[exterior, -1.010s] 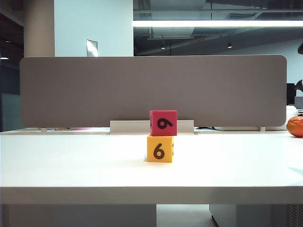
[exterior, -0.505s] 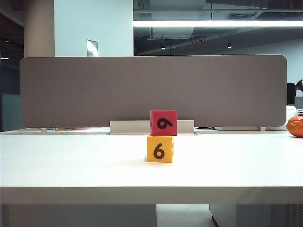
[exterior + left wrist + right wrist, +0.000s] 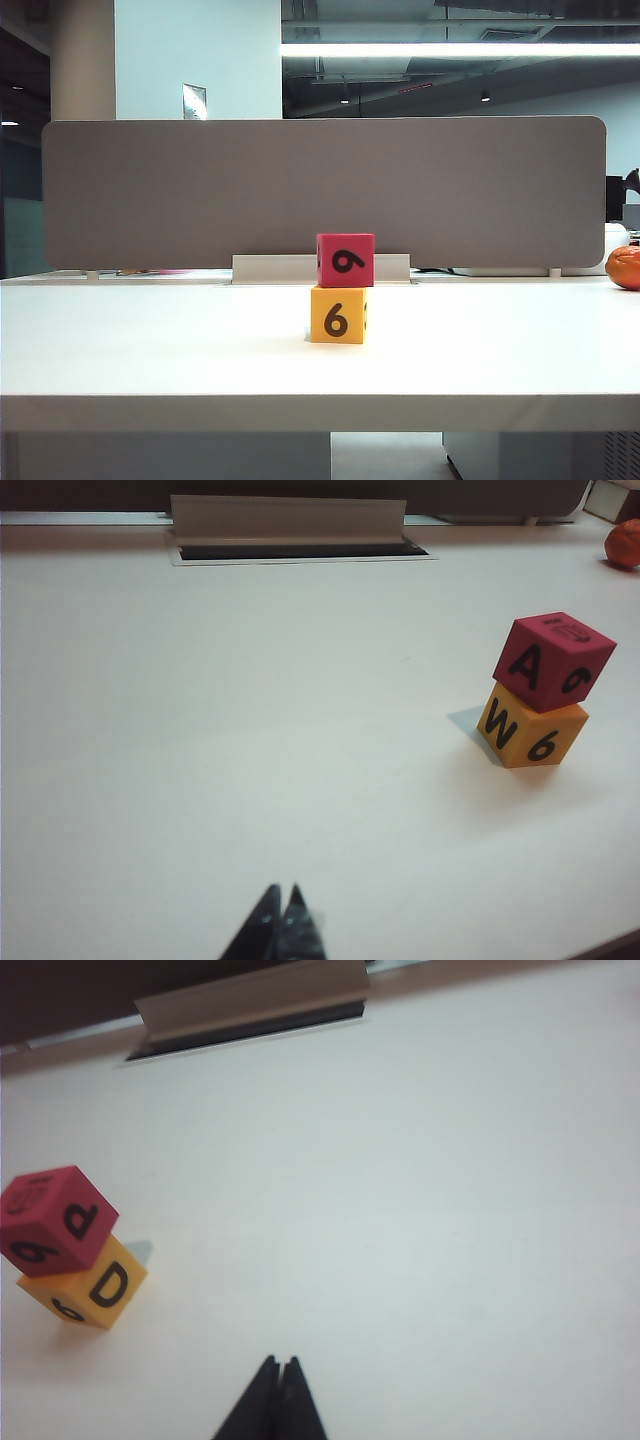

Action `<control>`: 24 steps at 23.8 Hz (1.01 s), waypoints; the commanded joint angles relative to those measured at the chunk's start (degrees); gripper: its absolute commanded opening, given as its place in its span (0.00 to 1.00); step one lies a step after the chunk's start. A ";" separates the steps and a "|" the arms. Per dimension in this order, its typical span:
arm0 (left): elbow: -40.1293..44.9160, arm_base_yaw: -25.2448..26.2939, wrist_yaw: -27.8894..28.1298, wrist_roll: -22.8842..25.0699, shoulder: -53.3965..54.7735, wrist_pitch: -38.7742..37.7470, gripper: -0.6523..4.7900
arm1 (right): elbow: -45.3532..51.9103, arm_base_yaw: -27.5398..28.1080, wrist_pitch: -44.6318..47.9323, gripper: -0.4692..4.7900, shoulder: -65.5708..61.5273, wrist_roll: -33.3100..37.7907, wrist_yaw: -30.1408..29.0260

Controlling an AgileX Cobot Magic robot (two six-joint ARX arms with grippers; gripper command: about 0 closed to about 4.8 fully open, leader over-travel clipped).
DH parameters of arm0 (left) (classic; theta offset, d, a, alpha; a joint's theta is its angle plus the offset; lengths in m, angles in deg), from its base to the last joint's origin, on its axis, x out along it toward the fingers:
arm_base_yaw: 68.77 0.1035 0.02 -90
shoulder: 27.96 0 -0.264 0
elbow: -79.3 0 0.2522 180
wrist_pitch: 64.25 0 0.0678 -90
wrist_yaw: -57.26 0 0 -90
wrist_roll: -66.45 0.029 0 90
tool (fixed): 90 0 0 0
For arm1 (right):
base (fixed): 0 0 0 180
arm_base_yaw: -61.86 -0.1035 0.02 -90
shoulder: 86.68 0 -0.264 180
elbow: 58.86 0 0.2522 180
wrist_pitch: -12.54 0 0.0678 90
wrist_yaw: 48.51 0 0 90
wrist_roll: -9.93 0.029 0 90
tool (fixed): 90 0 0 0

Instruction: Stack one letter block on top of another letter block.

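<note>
So the red block [image 3: 345, 260] sat squarely on the yellow block [image 3: 338, 315], mid-counter [image 3: 150, 350]; left pincer [image 3: 281, 912] and right pincer [image 3: 279, 1376] were both clenched empty, well apart from the stack, roughly at its 6 o'clock.

A: How was the light?

B: Bright. A ceiling strip light [image 3: 450, 49] glowed overhead in the exterior view, and the white counter [image 3: 150, 350] was nearly washed out.

A: Any shadows?

B: Faint ones. In the left wrist view a soft bluish shadow lay beside the yellow block [image 3: 530, 732]; the right wrist view had a small one too.

A: Sharpness?

B: The exterior view was crisp. Both wrist views were softer, with the dark fingers [image 3: 280, 930] blurred at the frame edge.
</note>
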 commanded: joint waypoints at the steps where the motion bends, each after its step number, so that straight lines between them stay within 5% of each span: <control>1: -0.33 -0.04 -0.22 -0.15 0.00 0.55 0.11 | -0.20 0.07 0.59 0.09 0.07 -3.34 2.12; 5: -0.33 -0.04 -0.17 -0.15 0.00 0.55 0.11 | 0.00 -0.98 1.68 0.09 0.04 -7.58 3.34; 9: -0.33 -0.11 -0.35 -0.15 0.00 0.55 0.11 | 3.93 -5.40 11.67 0.09 0.02 -7.50 13.99; 13: -0.33 0.02 0.81 -0.15 -0.02 0.59 0.11 | 8.17 -5.79 19.56 0.09 0.13 -6.36 12.63; 24: -0.33 0.04 1.14 -0.15 -0.04 0.57 0.11 | 9.33 -2.71 11.28 0.09 8.94 -6.73 10.36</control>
